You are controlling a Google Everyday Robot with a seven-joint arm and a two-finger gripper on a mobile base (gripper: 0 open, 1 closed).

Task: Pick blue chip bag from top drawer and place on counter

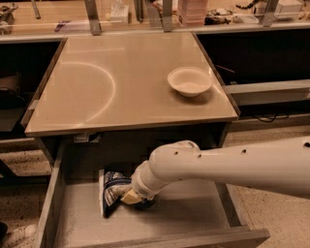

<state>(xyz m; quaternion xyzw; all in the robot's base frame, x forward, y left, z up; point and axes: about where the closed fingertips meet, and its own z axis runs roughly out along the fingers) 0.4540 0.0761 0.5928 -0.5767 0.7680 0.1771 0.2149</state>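
Observation:
The blue chip bag lies in the open top drawer, left of its middle, bunched up with its white label panel showing. My gripper reaches down into the drawer from the right on the white arm and is shut on the bag's middle. Most of the gripper is hidden behind the wrist. The beige counter sits above the drawer.
A white bowl stands on the counter's right side. A cluttered wooden shelf runs behind the counter. Dark open cabinets flank it on both sides. The drawer's grey side wall rises at the left.

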